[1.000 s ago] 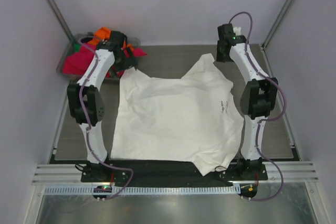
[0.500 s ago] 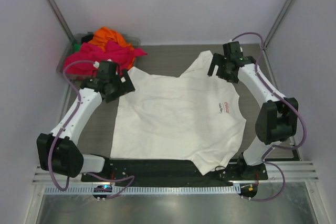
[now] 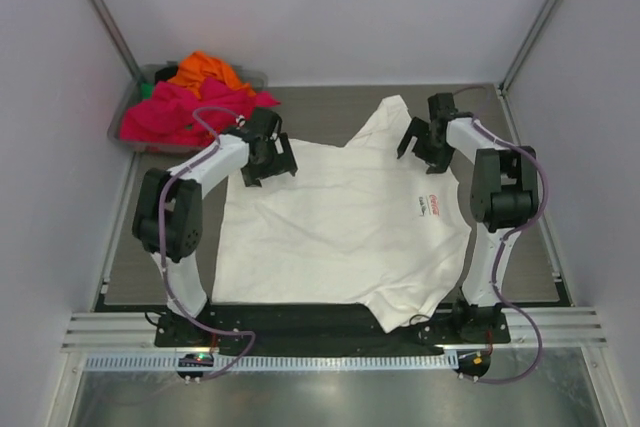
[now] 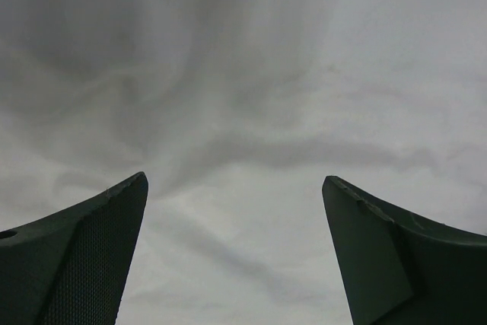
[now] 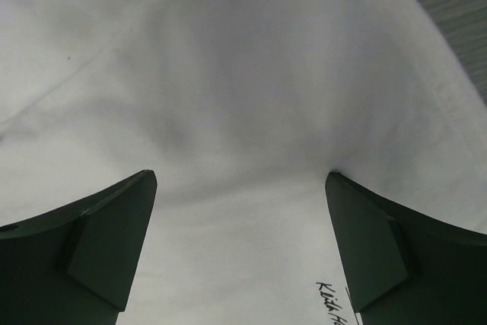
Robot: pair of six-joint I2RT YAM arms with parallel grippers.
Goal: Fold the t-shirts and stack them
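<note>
**A:** Where is the cream-white t-shirt [image 3: 340, 232] found?

**B:** It is laid out flat in the middle of the grey table [image 3: 320, 105]. Its straight hem is turned to the left. One sleeve is pointed to the far side and the other is draped over the near edge, beside the right arm's base. A small red chest logo [image 3: 433, 203] is seen on its right part.

**A:** And the other t-shirts?

**B:** A hot pink shirt [image 3: 165, 115] and an orange shirt [image 3: 205, 72] are heaped in the grey bin [image 3: 128, 107] at the far left corner, right next to the spread one.

**A:** How is the left gripper [image 3: 272, 159] placed?

**B:** It is held over the shirt's far left corner. Its jaws are spread wide and nothing is clamped between them. Only wrinkled pale cloth is seen between its dark fingers [image 4: 84, 256].

**A:** And the right gripper [image 3: 422, 147]?

**B:** It is set over the far right part of the shirt, near the far sleeve. Its jaws are likewise parted wide and nothing is gripped, and black lettering is seen on the cloth by one of the fingers [image 5: 396, 256]. Whether the cloth is touched by either gripper's fingertips cannot be told.
</note>
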